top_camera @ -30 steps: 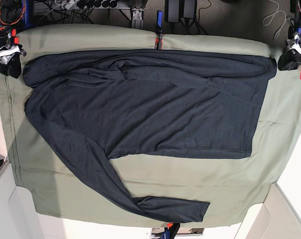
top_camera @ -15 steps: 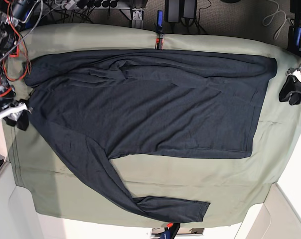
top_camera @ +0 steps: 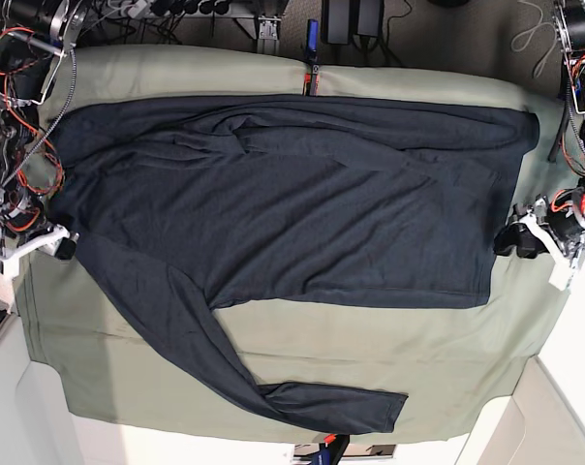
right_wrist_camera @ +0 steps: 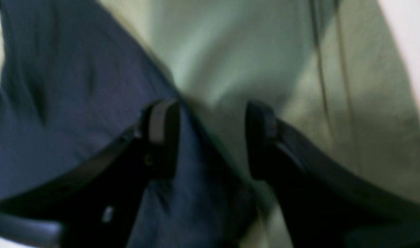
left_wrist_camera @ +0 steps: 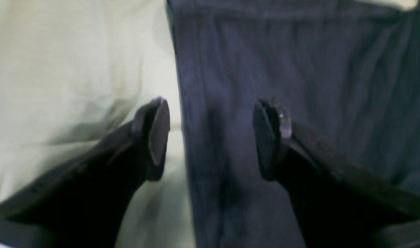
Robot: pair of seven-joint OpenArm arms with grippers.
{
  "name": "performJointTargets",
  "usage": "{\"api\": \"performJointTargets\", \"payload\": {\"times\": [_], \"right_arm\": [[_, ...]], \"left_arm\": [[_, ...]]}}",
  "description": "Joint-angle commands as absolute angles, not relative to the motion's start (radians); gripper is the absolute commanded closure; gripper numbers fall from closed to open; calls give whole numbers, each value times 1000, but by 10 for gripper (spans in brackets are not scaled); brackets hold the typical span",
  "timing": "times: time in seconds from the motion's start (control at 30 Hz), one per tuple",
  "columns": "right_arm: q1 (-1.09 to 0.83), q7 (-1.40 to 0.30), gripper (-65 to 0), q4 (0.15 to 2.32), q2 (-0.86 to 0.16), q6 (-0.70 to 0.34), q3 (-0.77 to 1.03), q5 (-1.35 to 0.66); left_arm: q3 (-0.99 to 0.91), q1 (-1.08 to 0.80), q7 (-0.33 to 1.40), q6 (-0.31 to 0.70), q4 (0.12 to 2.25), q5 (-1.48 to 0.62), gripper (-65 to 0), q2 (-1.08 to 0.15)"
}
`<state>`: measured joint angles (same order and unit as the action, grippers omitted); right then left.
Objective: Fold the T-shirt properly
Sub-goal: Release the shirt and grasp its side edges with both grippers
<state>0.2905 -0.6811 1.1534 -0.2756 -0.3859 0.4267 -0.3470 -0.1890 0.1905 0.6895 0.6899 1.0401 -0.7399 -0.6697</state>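
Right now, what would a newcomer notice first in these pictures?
A big dark shirt lies spread over the green table cover, one long sleeve trailing toward the near edge. The left gripper and the right gripper, both open, sit at opposite shirt edges.

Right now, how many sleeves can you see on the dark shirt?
2. One sleeve stretches across the green cloth toward the near table edge. The other sleeve lies folded along the shirt at its far edge.
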Motion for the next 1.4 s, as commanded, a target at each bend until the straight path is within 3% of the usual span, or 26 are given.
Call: {"api": "performJointTargets", "payload": {"times": [0.0,0.27,0.43,0.73,0.8,1.07,1.37], "right_arm": [[301,-666,-308,1167,-290,-389,430,-361],[268,-673,-308,1168,-291,-389,430,-378],[271,-674,-308,1168,-290,-389,430,-385],[271,-685,-308,1168,-290,-389,430,-388],[273,-685,-308,1168,-291,-389,430,-409],[280,-621,-308,1168,-285,-390,429,-406],[330,-624,-308,1167,-280,-397,384,-388]], "left_arm": [[-173,265,628,698,1009,-748,-408,-695],[4,555,342,664,645,-532,-408,-678],[48,615,310,652,530,-461,-408,-604],[47,614,309,617,513,-429,-405,-545],[47,614,309,617,513,-428,-361,-542],[47,612,292,617,513,-366,-18,-542],[47,612,281,618,513,-366,0,-544]]}}
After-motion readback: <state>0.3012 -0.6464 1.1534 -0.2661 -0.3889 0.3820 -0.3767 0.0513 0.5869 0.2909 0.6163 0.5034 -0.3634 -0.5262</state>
